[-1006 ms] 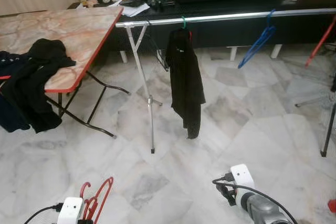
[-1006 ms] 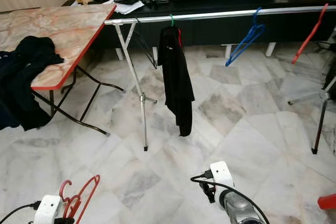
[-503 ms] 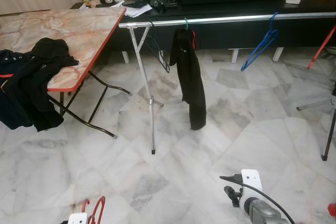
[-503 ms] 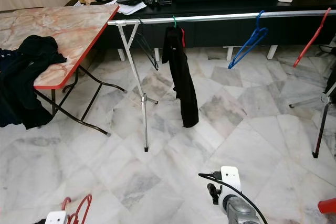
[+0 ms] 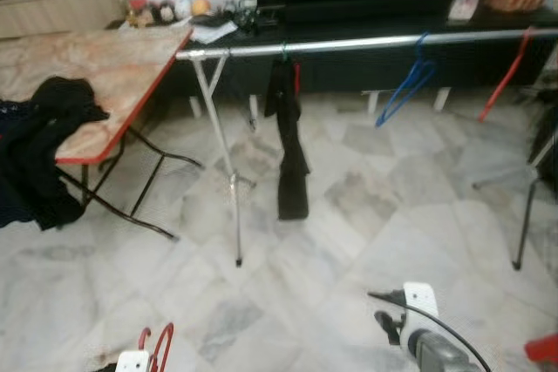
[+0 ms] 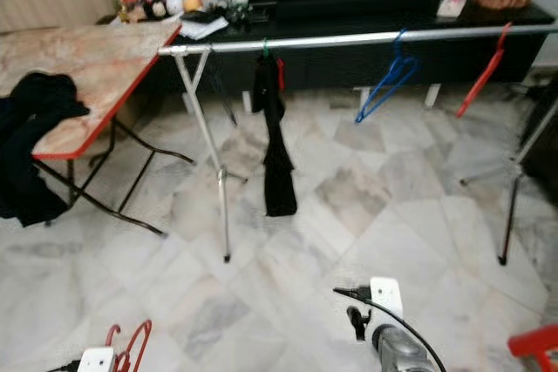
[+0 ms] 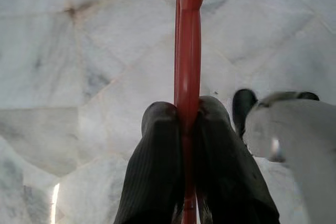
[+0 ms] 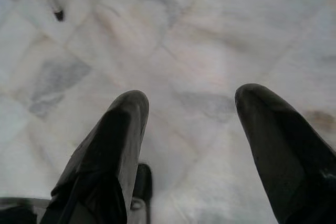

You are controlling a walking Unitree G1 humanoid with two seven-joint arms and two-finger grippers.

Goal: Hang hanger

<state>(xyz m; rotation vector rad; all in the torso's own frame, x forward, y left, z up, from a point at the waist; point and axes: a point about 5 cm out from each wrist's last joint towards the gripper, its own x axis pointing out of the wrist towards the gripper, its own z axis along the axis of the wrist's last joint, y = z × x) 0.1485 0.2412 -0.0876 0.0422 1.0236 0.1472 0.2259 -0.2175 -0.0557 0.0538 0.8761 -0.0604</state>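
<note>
The left end effector (image 7: 181,116) is clamping a red hanger (image 7: 188,51) low at near left. The right end effector (image 8: 191,103) is hovering over the marble floor (image 5: 392,215), fingers apart. A silver rail (image 5: 366,43) is spanning the far side.

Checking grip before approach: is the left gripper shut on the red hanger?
Shut: left gripper fingers pinch the red hanger.

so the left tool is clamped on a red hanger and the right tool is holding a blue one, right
Not quite. The left tool is indeed clamped on the red plastic hanger, but the right tool holds nothing: the right wrist view shows its fingers spread apart over bare marble floor. The blue plastic hanger hangs on the silver metal rail of the clothes rack.
</note>
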